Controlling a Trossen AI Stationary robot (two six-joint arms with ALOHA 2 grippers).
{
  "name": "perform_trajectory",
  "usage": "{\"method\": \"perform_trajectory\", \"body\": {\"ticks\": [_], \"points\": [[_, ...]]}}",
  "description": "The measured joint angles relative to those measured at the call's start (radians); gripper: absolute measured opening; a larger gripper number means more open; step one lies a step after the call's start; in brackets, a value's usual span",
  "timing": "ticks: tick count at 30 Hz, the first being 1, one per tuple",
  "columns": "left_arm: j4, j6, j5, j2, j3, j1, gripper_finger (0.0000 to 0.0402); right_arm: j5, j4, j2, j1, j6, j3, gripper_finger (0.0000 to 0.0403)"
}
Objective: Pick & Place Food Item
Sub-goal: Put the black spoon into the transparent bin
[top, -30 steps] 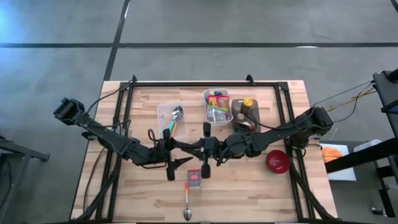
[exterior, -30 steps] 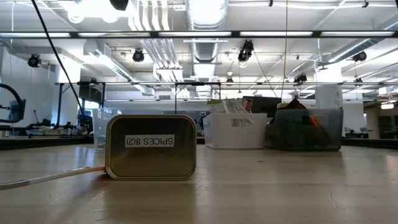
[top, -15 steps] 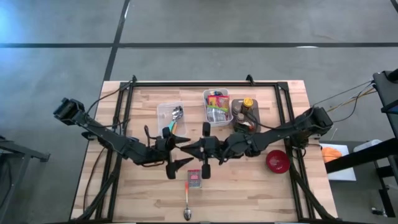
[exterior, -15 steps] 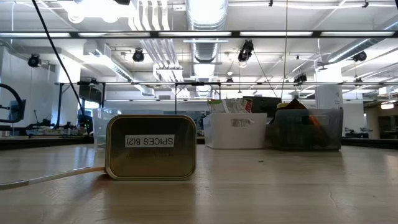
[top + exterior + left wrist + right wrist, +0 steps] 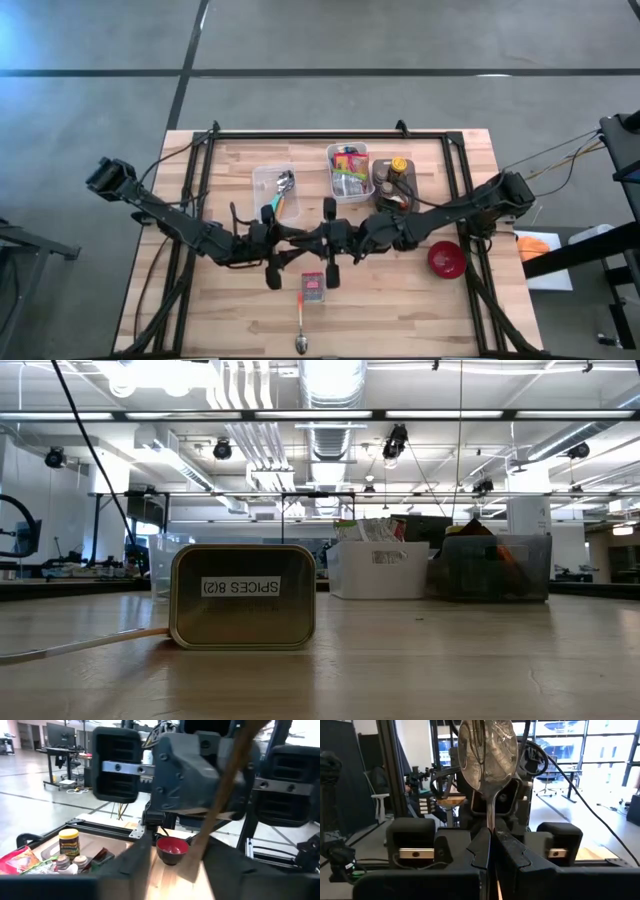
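High view: the left gripper [image 5: 287, 243] has narrowed against the right gripper [image 5: 318, 240]. Low view: the spice tin [image 5: 243, 597] sits untouched on the table [image 5: 450, 670]. Left wrist: jaws part-open around a handle [image 5: 220, 795]. Right wrist: fingers clamp the spoon [image 5: 488, 750], so likely a handover

"SPICES 8(2)" (upside down) on a label on the brass tin [image 5: 243, 597]

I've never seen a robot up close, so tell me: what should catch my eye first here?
The right tool and the left tool meet face to face over the middle of the table, the right one pinching a shiny spoon by its handle. Just in front of them lies a small spice tin, and a red bowl sits toward the right side.
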Motion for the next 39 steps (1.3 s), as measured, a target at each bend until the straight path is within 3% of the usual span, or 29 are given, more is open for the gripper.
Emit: {"method": "perform_trajectory", "body": {"ticks": [5, 7, 23, 30, 39], "points": [[-0.003, 0.017, 0.019, 0.000, 0.000, -0.001, 0.0048, -0.003, 0.000, 0.000, 0.000, 0.008, -0.007, 0.0008], [-0.005, 0.017, 0.038, 0.000, 0.000, -0.001, 0.0017, -0.004, 0.000, 0.000, 0.000, 0.013, -0.009, 0.0008], [-0.056, -0.078, 0.049, -0.001, 0.000, -0.001, 0.0001, -0.006, -0.014, 0.000, 0.001, 0.011, -0.018, 0.0007], [-0.206, -0.170, 0.039, -0.060, 0.001, 0.002, 0.0000, 0.099, -0.084, -0.018, 0.001, 0.015, -0.018, 0.0008], [-0.353, -0.232, -0.032, -0.160, 0.001, 0.003, 0.0000, 0.120, -0.099, -0.063, 0.003, 0.009, -0.018, 0.0008]]}}
